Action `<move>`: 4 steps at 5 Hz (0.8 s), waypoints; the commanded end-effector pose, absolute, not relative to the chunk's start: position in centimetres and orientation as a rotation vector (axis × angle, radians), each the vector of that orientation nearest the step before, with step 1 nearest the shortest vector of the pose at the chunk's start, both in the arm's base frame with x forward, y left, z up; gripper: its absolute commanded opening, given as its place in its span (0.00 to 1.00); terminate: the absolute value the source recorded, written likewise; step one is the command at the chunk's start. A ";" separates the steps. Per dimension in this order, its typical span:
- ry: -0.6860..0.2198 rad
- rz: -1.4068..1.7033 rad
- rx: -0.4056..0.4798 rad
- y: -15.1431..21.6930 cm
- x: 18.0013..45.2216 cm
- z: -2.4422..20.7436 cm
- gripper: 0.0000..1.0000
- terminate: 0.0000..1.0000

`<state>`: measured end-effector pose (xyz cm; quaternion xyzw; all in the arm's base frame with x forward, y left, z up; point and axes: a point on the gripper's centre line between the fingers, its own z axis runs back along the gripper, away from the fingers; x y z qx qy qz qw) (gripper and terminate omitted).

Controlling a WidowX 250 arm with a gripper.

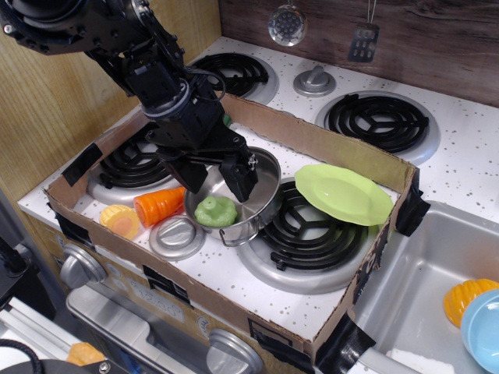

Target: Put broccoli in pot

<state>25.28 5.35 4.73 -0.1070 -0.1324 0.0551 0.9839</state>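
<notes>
The light-green lumpy broccoli [215, 211] lies inside the shiny steel pot [263, 204], near its front rim. The pot sits tilted on the front burner area inside the cardboard frame. My black gripper [214, 181] hangs just above the pot and the broccoli with its two fingers [242, 178] spread apart. It is open and holds nothing. The arm comes in from the upper left.
An orange carrot [159, 205] and a small yellow-orange toy [121, 221] lie left of the pot. A silver stove knob is in front. A lime-green plate [343, 194] leans at the right. Cardboard walls [327, 144] frame the area. A sink [437, 273] is at the right.
</notes>
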 end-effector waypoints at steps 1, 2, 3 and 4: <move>-0.300 0.101 -0.202 5.4 26.3 6.0 1.00 0.00; -0.300 0.101 -0.202 5.4 26.3 6.0 1.00 0.00; -0.300 0.101 -0.202 5.4 26.3 6.0 1.00 0.00; -0.300 0.101 -0.202 5.4 26.3 6.0 1.00 1.00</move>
